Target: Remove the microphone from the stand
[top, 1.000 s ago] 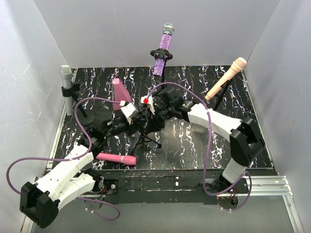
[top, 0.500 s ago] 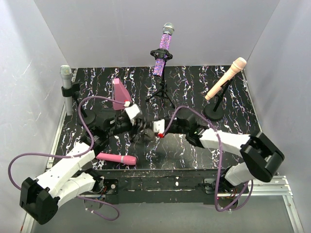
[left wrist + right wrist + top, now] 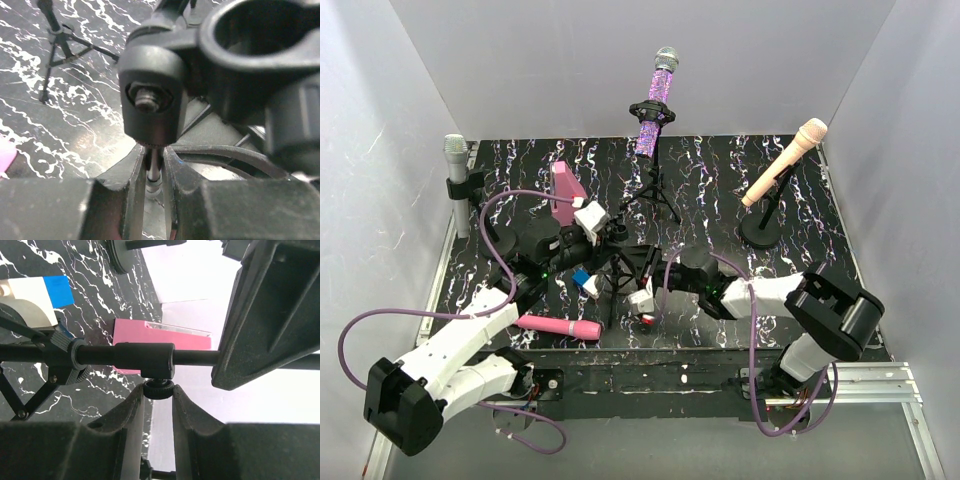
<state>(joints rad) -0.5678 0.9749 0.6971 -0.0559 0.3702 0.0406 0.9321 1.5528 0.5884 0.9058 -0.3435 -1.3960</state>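
A black tripod stand (image 3: 618,262) stands mid-table, and its clip (image 3: 260,30) is empty. A pink microphone (image 3: 560,327) lies flat near the table's front edge, to the left of the stand and touched by no gripper. My left gripper (image 3: 603,243) (image 3: 154,160) is shut on the thin metal rod (image 3: 153,167) just under the clip's swivel joint (image 3: 150,95). My right gripper (image 3: 640,288) (image 3: 159,394) is at the right side of the stand, well above the table. Its fingertips press on either side of a knurled knob (image 3: 159,389) under the stand's black tube (image 3: 145,356).
A purple glitter microphone (image 3: 658,95) stands on a tripod at the back. At the right a peach microphone (image 3: 785,160) leans on a round-base stand. A silver microphone (image 3: 455,165) sits in a clamp at the left. A pink box (image 3: 566,188) stands behind the left gripper.
My right gripper has turned at the stand, staying at about the same height. My left gripper has stayed on the stand.
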